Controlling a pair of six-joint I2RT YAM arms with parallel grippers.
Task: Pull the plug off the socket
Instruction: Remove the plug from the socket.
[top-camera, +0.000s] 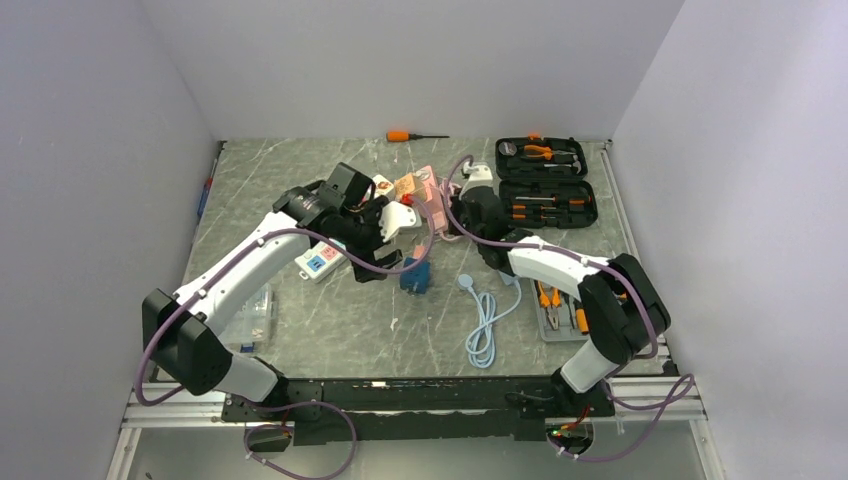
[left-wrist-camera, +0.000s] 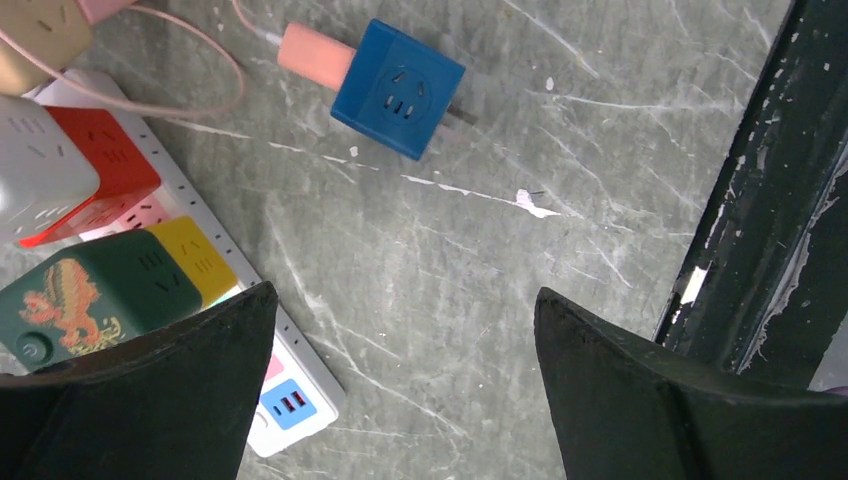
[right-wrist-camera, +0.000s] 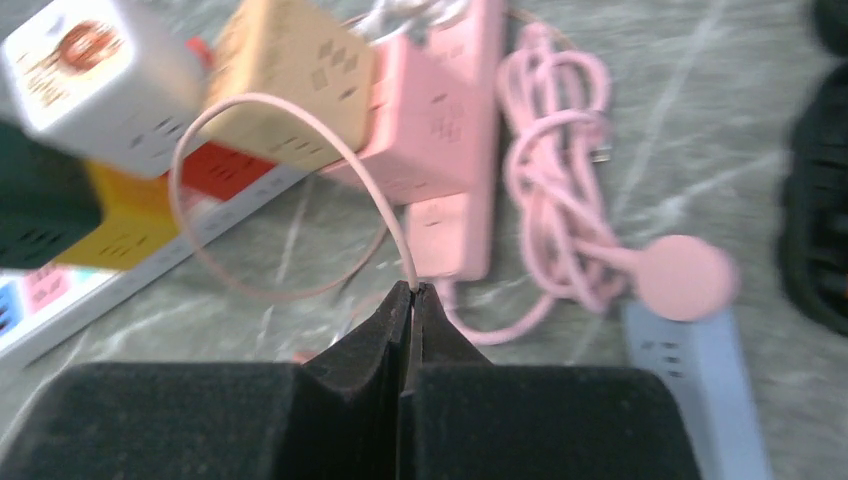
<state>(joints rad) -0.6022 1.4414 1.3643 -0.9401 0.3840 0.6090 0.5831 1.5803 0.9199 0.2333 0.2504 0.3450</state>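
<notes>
**Plug in the blue socket, right pincer clamped on a pink cord**

The blue cube socket (left-wrist-camera: 400, 88) lies on its side on the worktop (left-wrist-camera: 500, 250), between the two arms in the top view. The pink plug (left-wrist-camera: 315, 55) is seated in its upper-left face, and metal prongs poke out of the opposite face.

The left pincer (left-wrist-camera: 405, 295) is released, its jaws spread wide, hovering above bare worktop with nothing between them. The socket lies ahead of it, apart from both fingers. Just beside its left finger (left-wrist-camera: 170, 390) is a white strip (left-wrist-camera: 300, 400) carrying a green cube (left-wrist-camera: 90, 295), a yellow cube (left-wrist-camera: 195, 260), a red cube (left-wrist-camera: 100, 160) and a white cube (left-wrist-camera: 35, 165).

The right pincer (right-wrist-camera: 411, 290) is clenched, its tips pressed together on a thin pink cord (right-wrist-camera: 176, 190) that rises from the seam and curls in a loop. Whether this cord runs to the plug cannot be told from its own view. Behind the loop are a tan cube (right-wrist-camera: 295, 80) and a pink strip (right-wrist-camera: 450, 130), with a pink coil (right-wrist-camera: 560, 160) to the right.

Farther off, an open tool case (top-camera: 545, 185) lies at the back right, a screwdriver (top-camera: 410, 135) at the back edge, and a pale blue cable (top-camera: 485, 320) near the front.
</notes>
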